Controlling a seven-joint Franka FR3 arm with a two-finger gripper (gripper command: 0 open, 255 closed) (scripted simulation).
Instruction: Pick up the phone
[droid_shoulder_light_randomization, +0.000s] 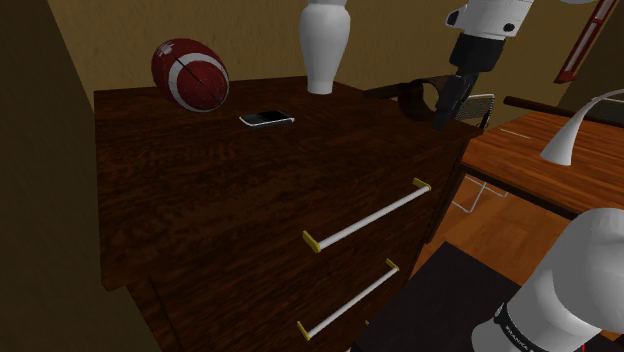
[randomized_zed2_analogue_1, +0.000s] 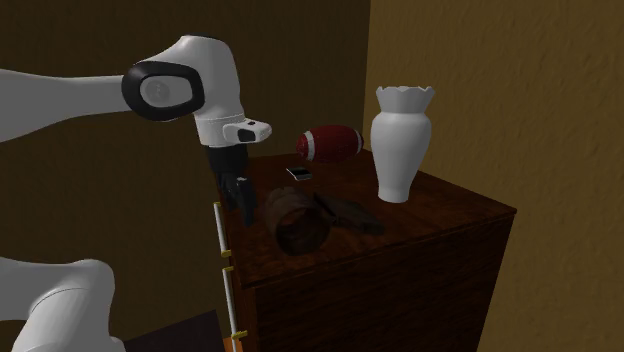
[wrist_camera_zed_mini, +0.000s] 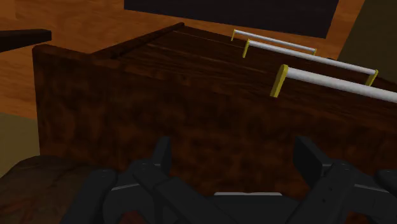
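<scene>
A small dark phone (droid_shoulder_light_randomization: 267, 118) with a pale rim lies flat on the dark wooden dresser top (droid_shoulder_light_randomization: 200, 190), toward the back, between a red-and-white football (droid_shoulder_light_randomization: 189, 75) and a white vase (droid_shoulder_light_randomization: 325, 45). The second exterior view has the phone (randomized_zed2_analogue_1: 298, 174) just in front of the football (randomized_zed2_analogue_1: 330, 142). My black gripper (droid_shoulder_light_randomization: 443, 118) hangs at the dresser's drawer-side edge, well away from the phone. It (randomized_zed2_analogue_1: 245, 205) points down beside a brown barrel-like object (randomized_zed2_analogue_1: 300, 215). In the wrist view its fingers (wrist_camera_zed_mini: 162, 156) stand apart over the dresser's edge, with nothing between them.
The vase (randomized_zed2_analogue_1: 402, 140) stands upright near the back corner. Drawer handles (droid_shoulder_light_randomization: 368, 218) with yellow ends run along the dresser front (wrist_camera_zed_mini: 191, 108). To the shoulder view's right are a lighter wooden table (droid_shoulder_light_randomization: 540, 165) and a white lamp (droid_shoulder_light_randomization: 575, 125).
</scene>
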